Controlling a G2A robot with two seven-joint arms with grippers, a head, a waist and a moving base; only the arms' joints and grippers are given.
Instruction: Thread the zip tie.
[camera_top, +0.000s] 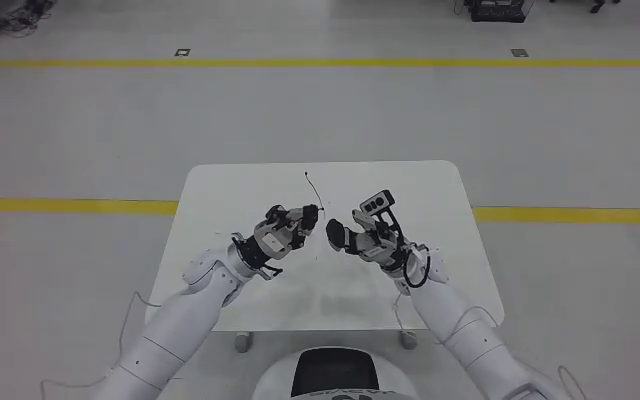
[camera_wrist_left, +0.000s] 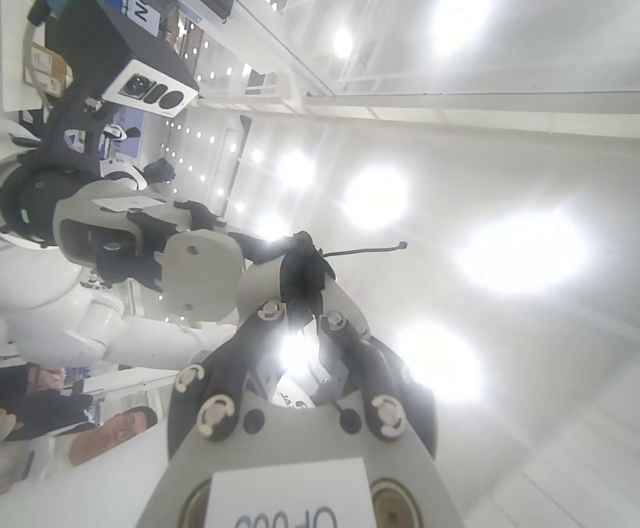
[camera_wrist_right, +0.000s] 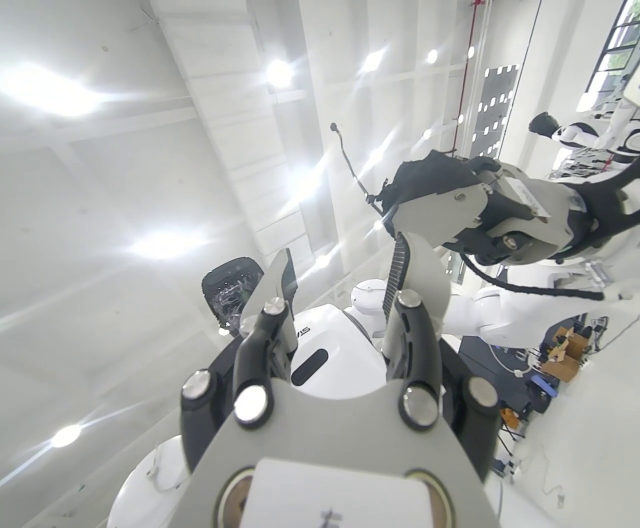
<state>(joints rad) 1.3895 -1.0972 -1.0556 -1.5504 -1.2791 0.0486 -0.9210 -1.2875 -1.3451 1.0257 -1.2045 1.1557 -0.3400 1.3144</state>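
A thin black zip tie (camera_top: 310, 188) sticks up and away from my left gripper (camera_top: 315, 212), which is shut on its lower end above the middle of the white table (camera_top: 420, 190). In the left wrist view the fingers meet at the left gripper (camera_wrist_left: 302, 250) and the zip tie (camera_wrist_left: 365, 251) runs out to a small head at its free end. My right gripper (camera_top: 337, 233) hovers just beside the left one, open, with nothing between its fingers. The right wrist view shows the right gripper (camera_wrist_right: 342, 262) spread wide, with the left gripper (camera_wrist_right: 440, 200) and zip tie (camera_wrist_right: 350, 167) just beyond one finger.
Both grippers hang over the table's centre, well inside its edges. Bare tabletop lies all around them. Grey floor with yellow lines (camera_top: 320, 63) surrounds the table.
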